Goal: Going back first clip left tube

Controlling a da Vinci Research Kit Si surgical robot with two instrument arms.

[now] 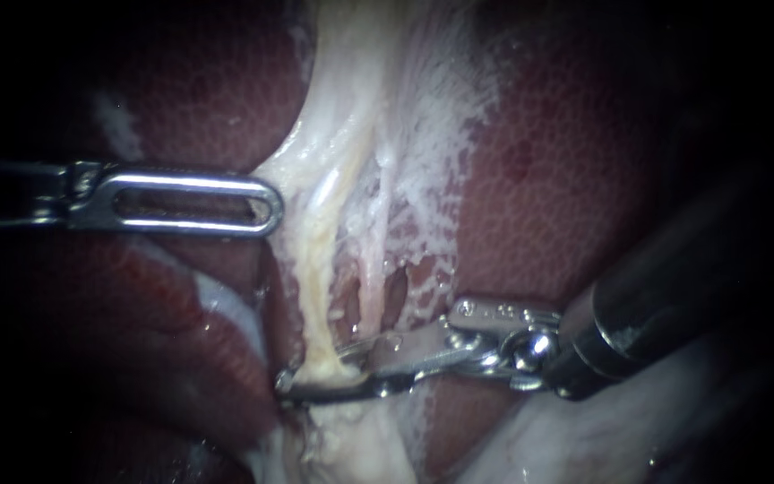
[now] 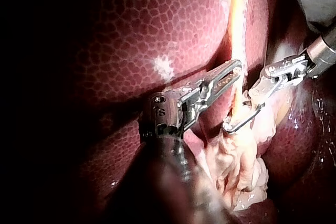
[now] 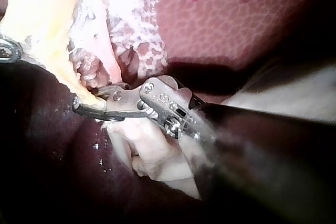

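In the endoscope view my left instrument (image 1: 266, 211) lies level, its slotted jaws shut on the edge of the pale tissue (image 1: 342, 134) beside the tubes, which is drawn toward them. The left tube (image 1: 315, 296), yellowish, runs down from that tissue. My right instrument (image 1: 320, 375) reaches in low, and its jaws straddle the tube, one in front and one behind. Whether a clip sits on the tube there is hidden by the jaws. The left wrist view shows my right instrument (image 2: 236, 121) looped round the tube (image 2: 234, 19), just ahead of my left instrument (image 2: 233, 74).
Dark red liver (image 1: 548, 179) lies on both sides of the tubes. A second thin strand (image 1: 378, 287) runs right of the left tube, with webby white tissue (image 1: 432, 161) beyond it. A pale lumpy mass (image 2: 236, 166) lies under my right instrument's jaws.
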